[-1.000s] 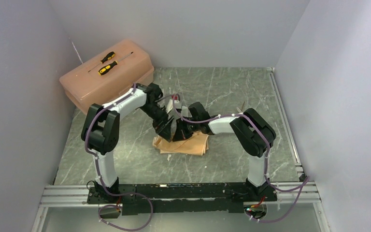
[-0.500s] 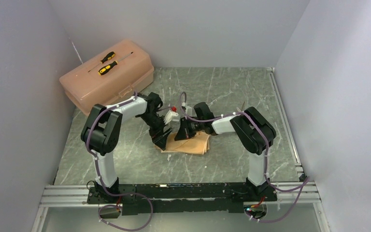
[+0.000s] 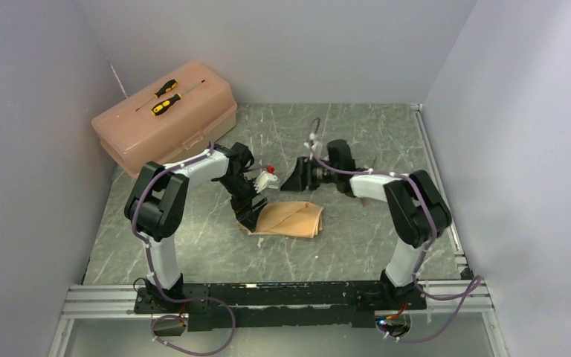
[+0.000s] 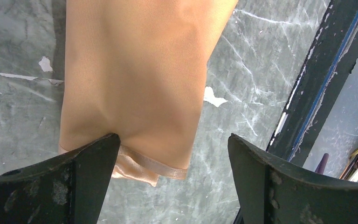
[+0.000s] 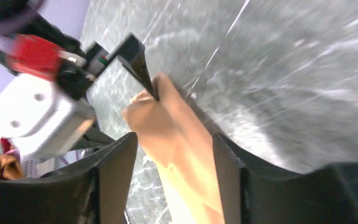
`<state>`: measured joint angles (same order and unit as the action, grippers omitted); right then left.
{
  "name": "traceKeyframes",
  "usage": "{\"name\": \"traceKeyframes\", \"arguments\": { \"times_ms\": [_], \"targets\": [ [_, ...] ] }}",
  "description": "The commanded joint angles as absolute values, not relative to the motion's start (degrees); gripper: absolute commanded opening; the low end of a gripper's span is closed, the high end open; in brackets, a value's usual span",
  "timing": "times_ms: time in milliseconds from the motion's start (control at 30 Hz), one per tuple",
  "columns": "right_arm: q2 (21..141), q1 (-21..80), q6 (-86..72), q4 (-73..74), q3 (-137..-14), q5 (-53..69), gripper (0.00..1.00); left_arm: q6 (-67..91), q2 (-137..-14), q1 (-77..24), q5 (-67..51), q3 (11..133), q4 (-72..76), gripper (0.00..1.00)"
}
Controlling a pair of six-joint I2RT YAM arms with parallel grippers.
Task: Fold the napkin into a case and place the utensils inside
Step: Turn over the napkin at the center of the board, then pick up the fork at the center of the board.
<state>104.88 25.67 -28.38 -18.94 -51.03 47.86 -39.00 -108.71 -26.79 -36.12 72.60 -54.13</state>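
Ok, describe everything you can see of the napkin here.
The napkin is a matte peach-tan woven cloth folded into a flat oblong packet, with a faint diagonal line across its top and a hemmed layer peeking out at one end. It lies on the grey marbled table between the arms. The open left gripper straddles its left end, one finger seemingly touching the corner. The right gripper appears clear of it.
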Motion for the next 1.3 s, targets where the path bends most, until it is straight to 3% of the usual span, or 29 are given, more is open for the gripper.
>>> {"name": "traceKeyframes", "arguments": {
  "times_ms": [0,67,300,433,633,833,1000,1267],
  "targets": [
    [95.66,20.91,-24.88,-9.61,-55.17,38.81,0.95,-38.54,-109.18,-25.93,-25.67,72.66,-48.53,0.96],
    [92.85,19.12,-23.31,-3.37,-55.88,29.81,1.0,-37.59,-108.4,-25.93,-25.96,74.61,-50.04,0.96],
    [88.86,14.27,-25.5,14.17,-60.66,-7.25,1.0,-34.85,-105.42,-25.84,-27.97,80.4,-55.41,0.96],
    [93.37,10.61,-24.34,21.79,-66.51,-13.97,1.0,-32.52,-103.42,-25.83,-29.48,83.05,-57.81,0.96],
    [95.27,7.19,-21.68,20.02,-64.39,-25.89,1.0,-28.91,-99.61,-25.84,-28.97,87.33,-59.65,0.96],
    [96.16,0.31,-22.74,19.22,-61.09,-20.14,1.0,-26.8,-97.42,-24.78,-19.85,94.21,-61.54,0.96],
    [97.78,-5.7,-22.34,17.4,-58.01,-13.95,1.0,-24.32,-96.29,-16.93,-24.86,99.39,-60.68,0.96],
    [100.61,-8.61,-23.41,13.86,-56.58,-0.86,1.0,-23.21,-94.5,-14.63,-15.12,98.18,-54.96,0.96]
  ]
}}
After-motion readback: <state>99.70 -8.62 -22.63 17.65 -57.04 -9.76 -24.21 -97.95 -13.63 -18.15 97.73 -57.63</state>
